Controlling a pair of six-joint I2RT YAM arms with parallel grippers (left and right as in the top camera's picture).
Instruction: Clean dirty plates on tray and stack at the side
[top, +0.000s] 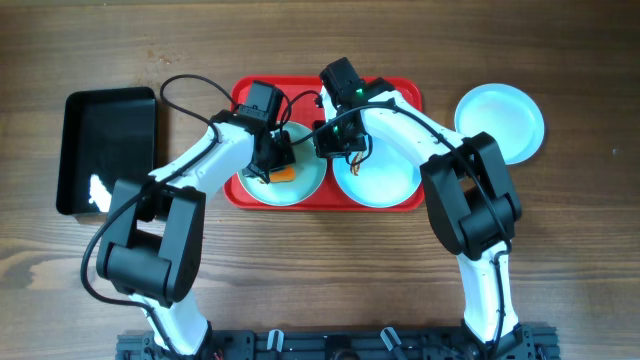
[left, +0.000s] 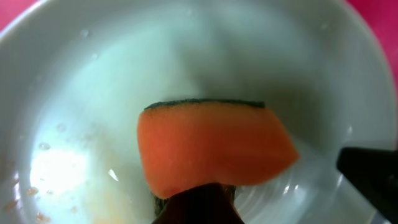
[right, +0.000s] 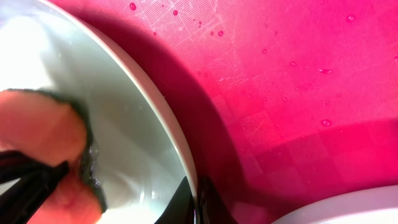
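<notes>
Left gripper (top: 276, 160): closed on an orange sponge (left: 211, 152); 1 dark finger shows under the sponge's lower edge in the left wrist view
Sponge: orange, with a thin dark green scrubbing layer along its far edge, pressed down inside the left plate (left: 81, 93)
Left plate: pale and shallow, lying on the left half of the tray (right: 298, 93); the surface looks wet, with faint brownish specks near its lower left rim in the left wrist view
Right gripper (right: 194, 202): nearly closed, pinching the left plate's right rim, 1 finger inside the rim and 1 outside
Right plate (top: 385, 182): on the right half of the tray, just beside the left plate, partly under the right arm
Tray: red, rectangular, with small water drops on the bare surface beside the left plate
Third plate (top: 500, 120): off the tray, flat on the table (top: 580, 250) just to the tray's right, with nothing on it
Black bin (top: 108, 150): glossy, on the table to the left of the tray, apart from it
Arms: both reach from the near edge of the table in over the tray, wrists close together
</notes>
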